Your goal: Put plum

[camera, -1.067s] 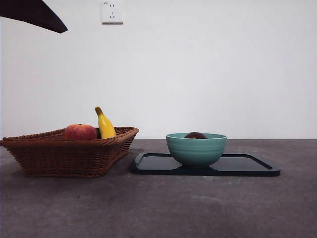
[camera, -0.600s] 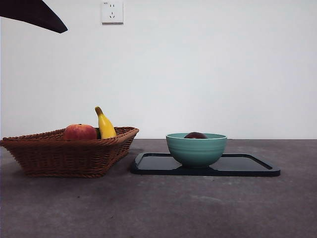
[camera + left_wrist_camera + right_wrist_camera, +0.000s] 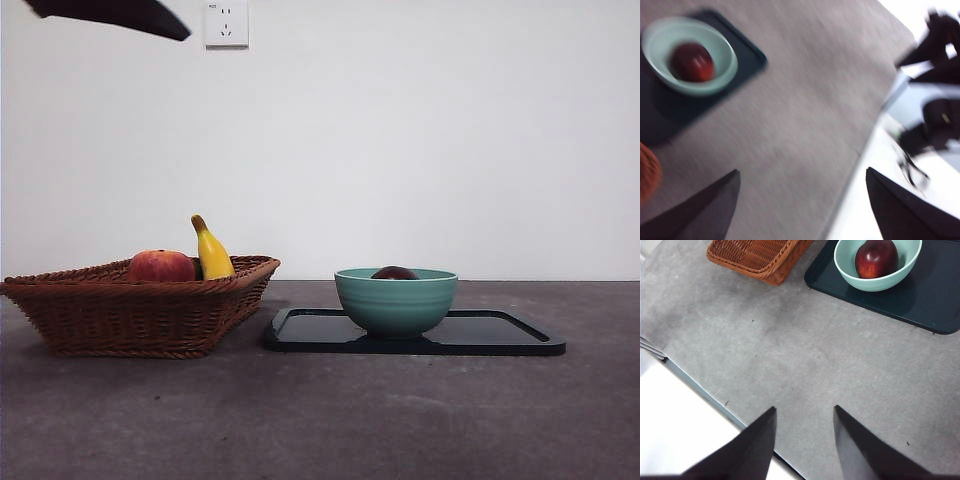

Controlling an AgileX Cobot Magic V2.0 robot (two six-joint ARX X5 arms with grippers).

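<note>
Plum (image 3: 876,258) in bowl (image 3: 875,284); roundish

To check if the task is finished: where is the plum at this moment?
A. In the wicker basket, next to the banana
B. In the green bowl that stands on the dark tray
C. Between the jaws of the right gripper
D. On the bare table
B: the plum lies inside the green bowl on the dark tray; both grippers are open and hold nothing.

Dark maroon plum (image 3: 876,258), teal bowl (image 3: 396,301)
</note>
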